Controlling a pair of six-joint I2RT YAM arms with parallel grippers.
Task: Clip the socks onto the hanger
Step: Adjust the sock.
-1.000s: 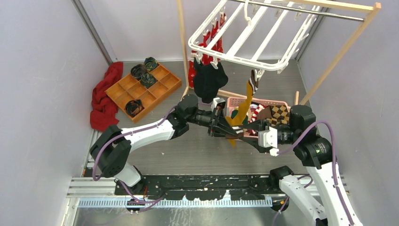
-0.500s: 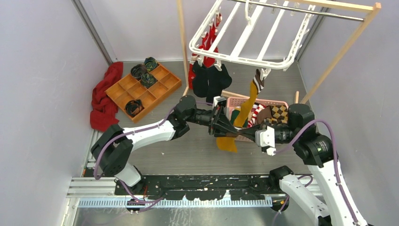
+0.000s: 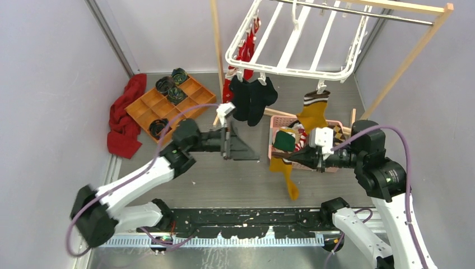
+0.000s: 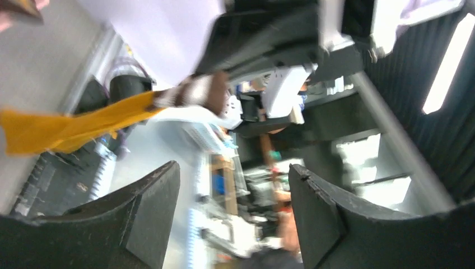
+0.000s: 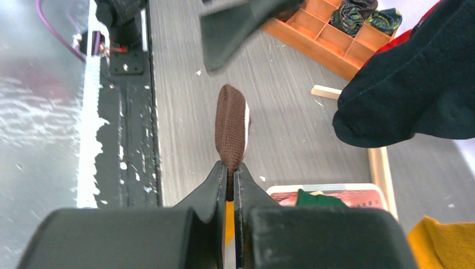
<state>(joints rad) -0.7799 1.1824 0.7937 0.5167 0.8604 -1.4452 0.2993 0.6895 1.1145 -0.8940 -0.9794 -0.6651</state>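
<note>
Sock, mustard-yellow (image 3: 283, 168), brown cuff with a white stripe. Cuff is pinched flat between the closed fingers of the right gripper (image 3: 297, 158). The foot dangles towards the table's near edge, in front of the pink basket (image 3: 280, 118). In the right wrist view the cuff (image 5: 231, 129) stands up out of the fingertips.

Second mustard sock (image 3: 312, 112), same cuff. Hangs from a clip at the near right corner of the hanger (image 3: 285, 70), over the basket.

Black socks (image 3: 253, 98). Clipped along the hanger's near left corner.

Red socks (image 3: 243, 50). Clipped along the hanger's left side.

Hanger, white frame with crossbars. Suspended from the metal rod (image 3: 364, 12) of a wooden rack (image 3: 217, 50).

Left gripper (image 3: 243, 147). Jaws spread wide and holding nothing. Sits left of the held sock and well apart from it, below the black socks.

Basket contents: green and argyle socks among others.

Wooden divided tray (image 3: 185, 109), far left. Dark rolled bundles in several compartments.

Red cloth (image 3: 124, 115). Heaped against the tray's left side.
</note>
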